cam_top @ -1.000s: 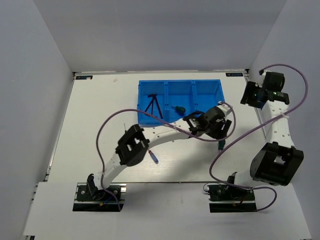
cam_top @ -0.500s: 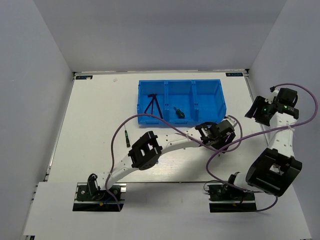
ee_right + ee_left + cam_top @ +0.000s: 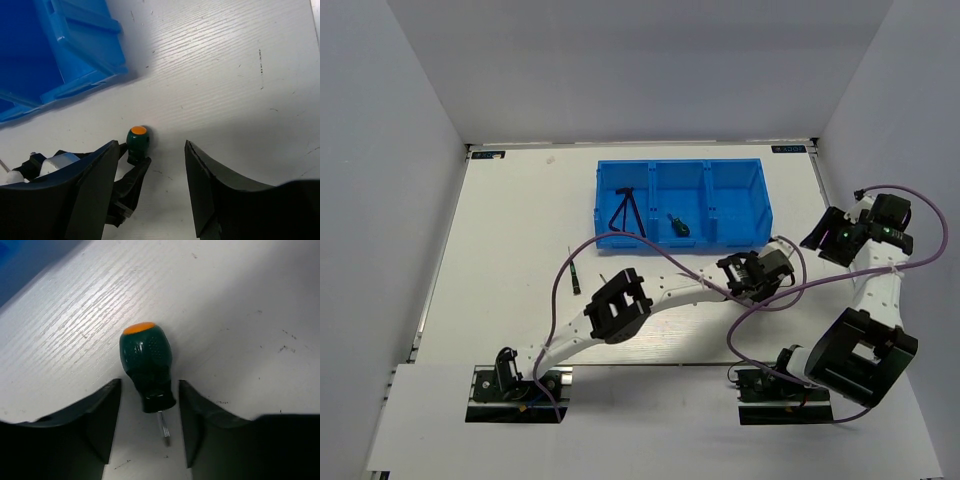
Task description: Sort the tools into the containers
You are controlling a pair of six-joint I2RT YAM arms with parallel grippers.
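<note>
A stubby green screwdriver with an orange cap lies on the white table, in front of the blue tray's right end. My left gripper is open and straddles the narrow end of its handle, with small gaps on both sides. The right wrist view shows the same screwdriver and the left fingers around it. My right gripper hovers open above that spot with nothing in it. In the top view the left gripper sits near the tray's right corner, and the right gripper is just beyond it.
The tray's left compartment holds dark hex keys. A small green screwdriver lies in the middle compartment. A thin dark tool lies on the table left of the left arm. That arm and its purple cable span the table's middle.
The left arm lowered its gripper over the green screwdriver, jaws narrowing. The right gripper moved down and towards the front. The blue-handled screwdriver is now under the left arm.
</note>
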